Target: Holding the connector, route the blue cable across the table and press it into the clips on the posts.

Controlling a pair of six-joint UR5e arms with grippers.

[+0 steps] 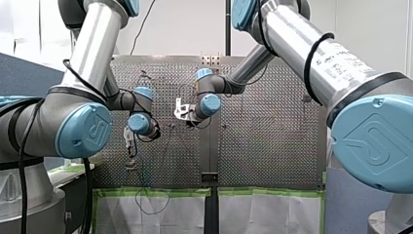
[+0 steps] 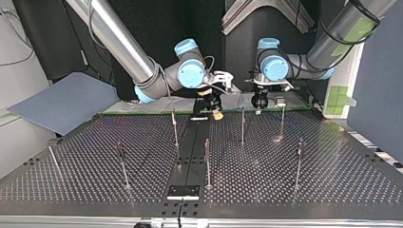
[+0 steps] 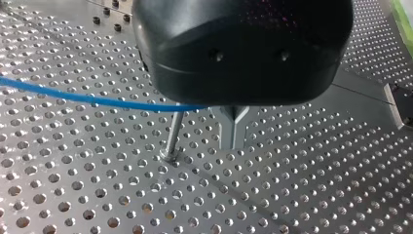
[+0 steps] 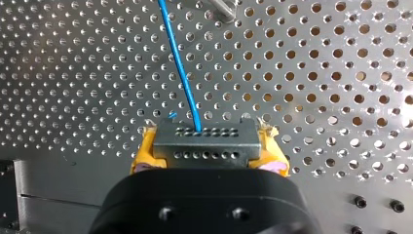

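Two yellow pads (image 4: 142,153) of our right gripper (image 4: 204,157) clamp the grey holed metal connector (image 4: 204,139) (thin blue cable (image 4: 178,58) leads straight ahead).

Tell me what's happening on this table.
My right hand is shut on the connector, and the blue cable runs out of it across the perforated table. My left hand is low beside a post, where the cable passes. Whether the cable sits in a clip there cannot be seen.
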